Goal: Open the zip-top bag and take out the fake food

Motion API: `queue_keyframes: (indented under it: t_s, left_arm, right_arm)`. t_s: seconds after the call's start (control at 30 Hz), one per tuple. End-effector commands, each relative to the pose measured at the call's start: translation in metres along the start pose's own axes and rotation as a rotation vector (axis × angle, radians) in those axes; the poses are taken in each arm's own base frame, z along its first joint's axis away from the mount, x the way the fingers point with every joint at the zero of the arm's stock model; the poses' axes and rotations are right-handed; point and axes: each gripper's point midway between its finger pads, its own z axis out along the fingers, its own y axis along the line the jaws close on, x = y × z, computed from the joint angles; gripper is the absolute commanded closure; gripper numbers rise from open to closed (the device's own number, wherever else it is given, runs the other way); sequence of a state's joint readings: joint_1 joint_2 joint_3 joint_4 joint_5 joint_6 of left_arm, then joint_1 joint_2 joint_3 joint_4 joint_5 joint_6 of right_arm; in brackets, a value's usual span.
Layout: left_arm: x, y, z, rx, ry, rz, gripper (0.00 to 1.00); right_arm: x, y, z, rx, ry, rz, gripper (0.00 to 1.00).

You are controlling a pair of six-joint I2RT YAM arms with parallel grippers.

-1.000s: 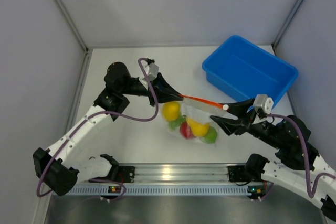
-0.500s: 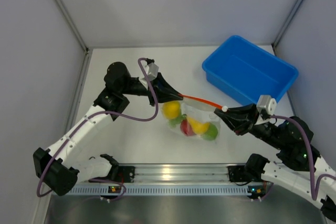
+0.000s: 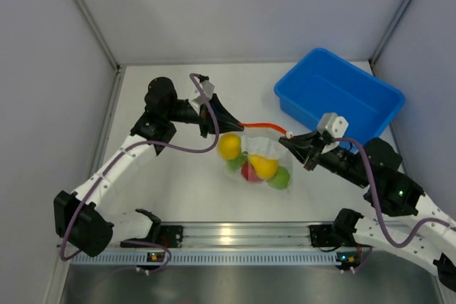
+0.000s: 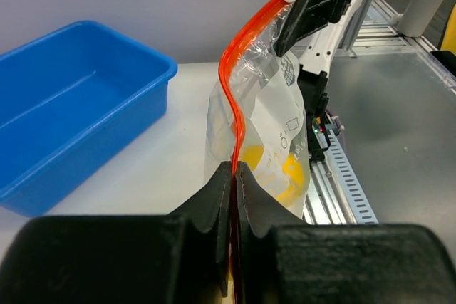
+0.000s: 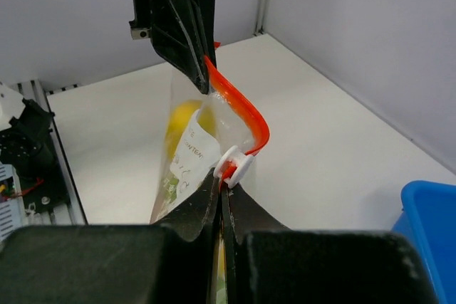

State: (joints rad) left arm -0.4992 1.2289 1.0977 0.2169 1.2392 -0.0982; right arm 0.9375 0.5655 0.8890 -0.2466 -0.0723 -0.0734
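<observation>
The clear zip-top bag (image 3: pixel 260 149) hangs between my two grippers by its orange-red zip strip (image 3: pixel 265 127), which bows upward. My left gripper (image 3: pixel 235 124) is shut on the strip's left end (image 4: pixel 234 167). My right gripper (image 3: pixel 288 142) is shut on the right end, just below the white slider (image 5: pixel 237 165). The fake food sits low in the bag: a yellow piece (image 3: pixel 229 146), a second yellow piece (image 3: pixel 263 166), a red one (image 3: pixel 249 172) and two green ones (image 3: pixel 280 177). In the wrist views the bag (image 4: pixel 278 126) (image 5: pixel 189 147) shows yellow through the plastic.
A blue plastic bin (image 3: pixel 338 97) stands at the back right, close behind my right arm, and shows in both wrist views (image 4: pixel 64 105) (image 5: pixel 431 226). A metal rail (image 3: pixel 235 233) runs along the near edge. Grey walls close in the left, back and right.
My right gripper went from open to shut on the strip's right end and moved left toward the left gripper. The strip went from straight to bowed. The bag bunched up between them.
</observation>
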Motion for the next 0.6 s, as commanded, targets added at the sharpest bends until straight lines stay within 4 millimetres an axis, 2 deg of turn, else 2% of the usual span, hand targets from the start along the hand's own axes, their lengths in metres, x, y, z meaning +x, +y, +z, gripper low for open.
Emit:
queue_keyframes:
  t_s: [0.0,0.1,0.13,0.17,0.27,0.3,0.37,0.4,0.43,0.5,0.57]
  left_arm:
    - [-0.004,0.009,-0.011,0.028,-0.003,0.069,0.90]
    - [0.004,0.020,-0.017,0.012,0.005,0.033,0.71]
    - [0.007,0.023,-0.018,0.010,0.007,0.022,0.55]
    - [0.007,0.024,-0.019,0.005,0.008,0.016,0.47]
    - [0.007,0.039,-0.022,-0.091,0.001,0.018,0.25]
    - [0.002,0.041,-0.017,-0.107,-0.005,0.042,0.20]
    - [-0.005,0.036,-0.009,-0.063,-0.008,0.071,0.20]
    - [-0.007,0.028,0.001,-0.012,-0.009,0.084,0.11]
    - [-0.016,0.026,0.009,0.019,-0.014,0.105,0.11]
    - [-0.018,0.014,0.028,0.097,-0.016,0.112,0.12]
    - [-0.025,0.003,0.038,0.157,-0.023,0.131,0.15]
  right_arm:
    - [-0.002,-0.008,0.016,0.016,0.059,-0.058,1.00]
    - [0.009,-0.005,0.032,-0.009,0.093,-0.073,1.00]
    - [0.010,-0.002,0.035,-0.026,0.094,-0.077,1.00]
    - [0.016,-0.002,0.040,-0.030,0.112,-0.078,1.00]
    - [0.027,-0.002,0.048,-0.046,0.157,-0.095,1.00]
    - [0.026,0.000,0.048,-0.059,0.160,-0.103,1.00]
    - [0.029,0.003,0.050,-0.080,0.177,-0.112,1.00]
    - [0.030,0.004,0.050,-0.091,0.181,-0.119,1.00]
    - [0.034,0.005,0.050,-0.099,0.203,-0.121,1.00]
    - [0.034,0.004,0.050,-0.095,0.216,-0.125,1.00]
    - [0.037,0.004,0.050,-0.099,0.231,-0.127,1.00]
